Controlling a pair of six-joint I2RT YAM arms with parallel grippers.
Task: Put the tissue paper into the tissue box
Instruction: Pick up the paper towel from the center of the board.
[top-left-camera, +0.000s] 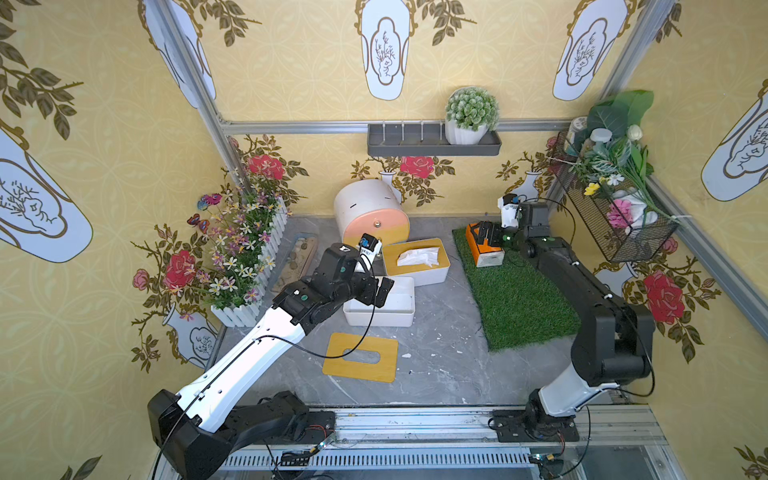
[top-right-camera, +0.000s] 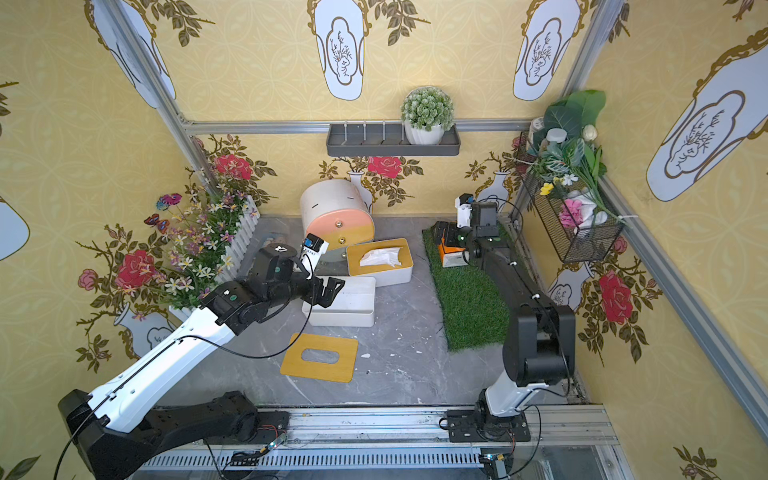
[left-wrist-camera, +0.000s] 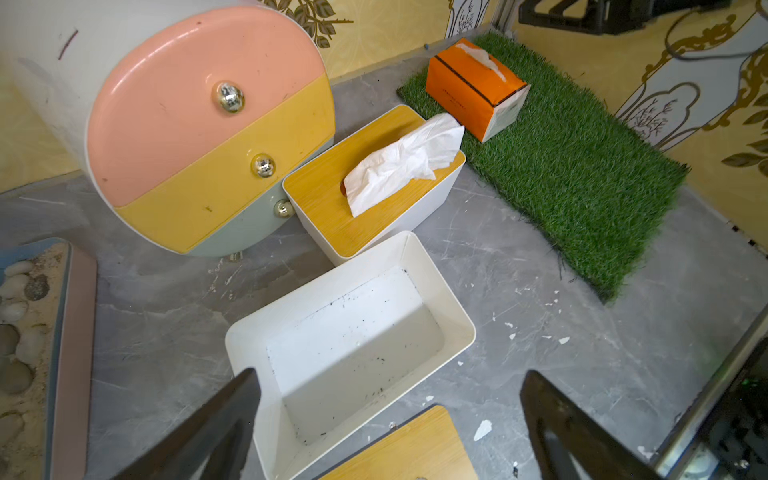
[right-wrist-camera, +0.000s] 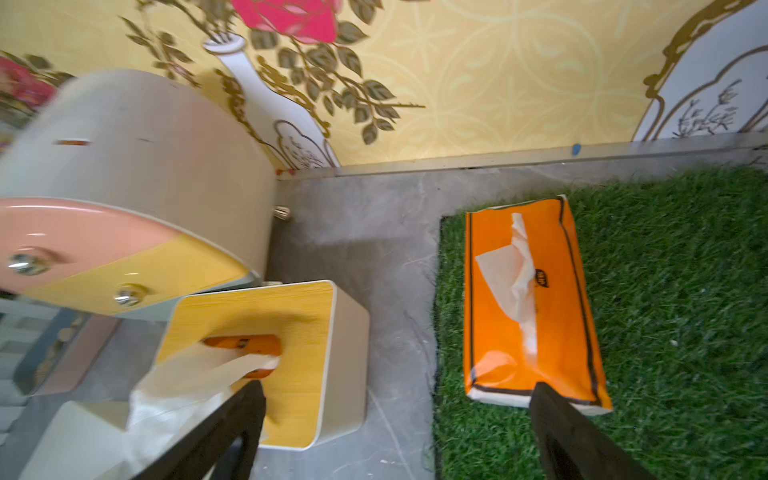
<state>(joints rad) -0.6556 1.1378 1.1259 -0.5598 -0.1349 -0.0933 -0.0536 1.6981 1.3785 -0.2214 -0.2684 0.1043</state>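
Right pincer (right-wrist-camera: 397, 386) is spread wide and empty above the orange plastic-wrapped tissue pack (right-wrist-camera: 569, 324).

The pack is seen lying flat at the far end of the green artificial-turf mat (top-left-camera: 519, 303), with a white sheet poking from its top slit. Its long axis is set from the back wall toward the robot, crosswise to the pincer's closing line, so its short width would be spanned. It is not centred in the gap: one fingertip (right-wrist-camera: 548, 403) is seen over its near end, and a sideways shift is judged necessary before descent. The right arm is clearly the nearer. The empty white rectangular plastic tissue box (top-left-camera: 395, 307) is found on the grey marble-look bench (top-left-camera: 440, 361), toward the left arm from the pack, with the left pincer (top-left-camera: 380, 291) held open and empty over it.
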